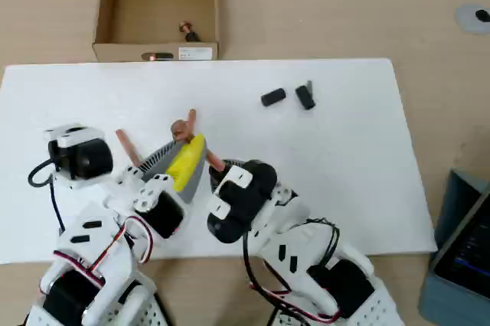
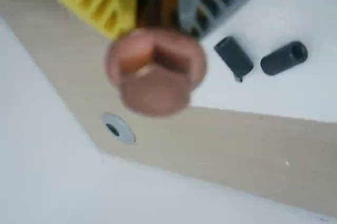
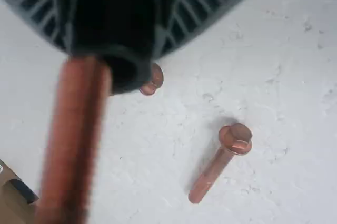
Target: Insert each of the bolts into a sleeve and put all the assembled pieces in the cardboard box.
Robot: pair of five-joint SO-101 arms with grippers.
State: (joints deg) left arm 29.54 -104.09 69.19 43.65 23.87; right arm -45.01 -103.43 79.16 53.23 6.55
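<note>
White mat — left tool grips bolt; right tool grips sleeve.

Each bolt is coppery metal with a soft sheen; each sleeve is matt black. The white mat is faintly rough and grainy, the table smooth pale wood, the box matt brown cardboard.
</note>
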